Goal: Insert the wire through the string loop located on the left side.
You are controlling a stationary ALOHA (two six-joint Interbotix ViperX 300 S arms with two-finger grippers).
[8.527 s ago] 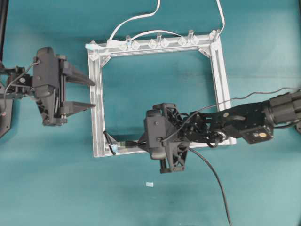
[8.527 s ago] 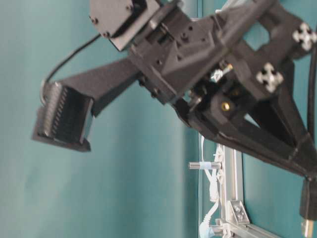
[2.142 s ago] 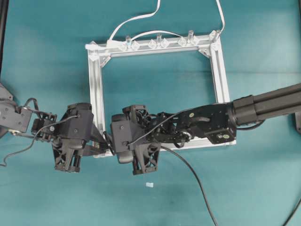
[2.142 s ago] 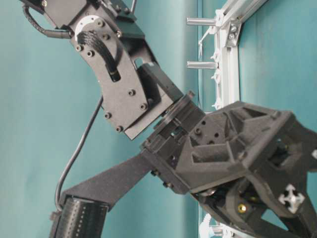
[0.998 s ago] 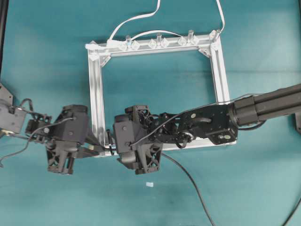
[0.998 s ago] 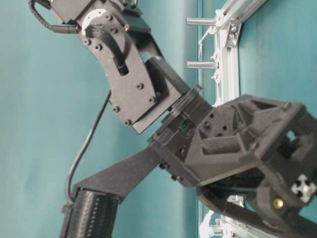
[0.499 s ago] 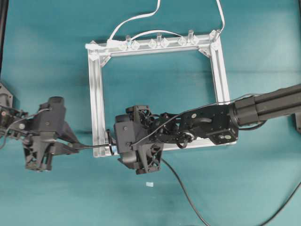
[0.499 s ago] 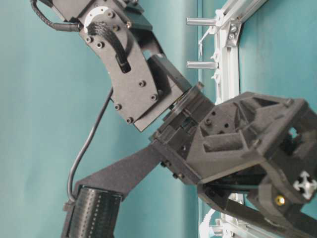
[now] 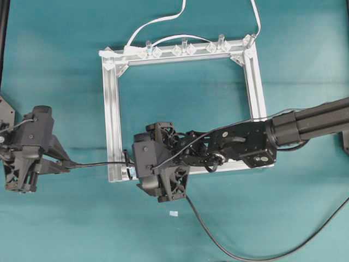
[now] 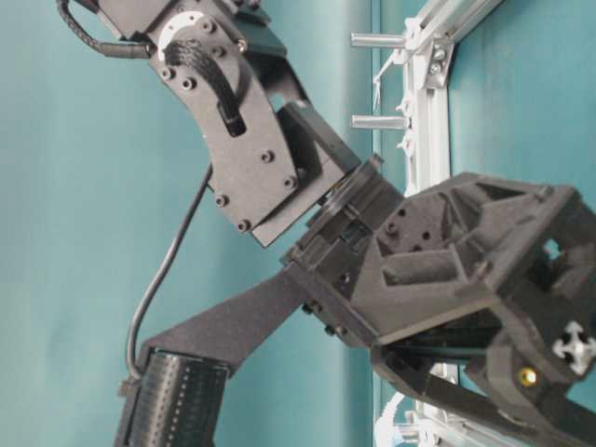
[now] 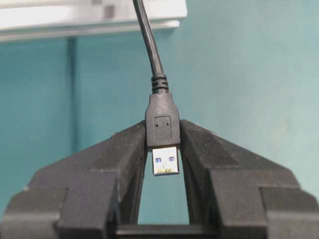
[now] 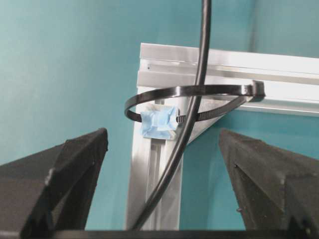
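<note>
One wire (image 9: pixel 98 164) runs straight from the string loop (image 12: pixel 192 102) at the frame corner (image 12: pixel 149 55) leftward to the left gripper (image 11: pixel 164 144), which pinches its plug; right gripper (image 12: pixel 162 164) is spread, flanking the loop.

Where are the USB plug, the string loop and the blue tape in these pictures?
USB plug (image 11: pixel 163 127): left wrist view, on its black housing between the fingers.
String loop (image 12: pixel 199 90): right wrist view, on its upper band.
Blue tape (image 12: pixel 157 123): right wrist view, on its middle.
</note>
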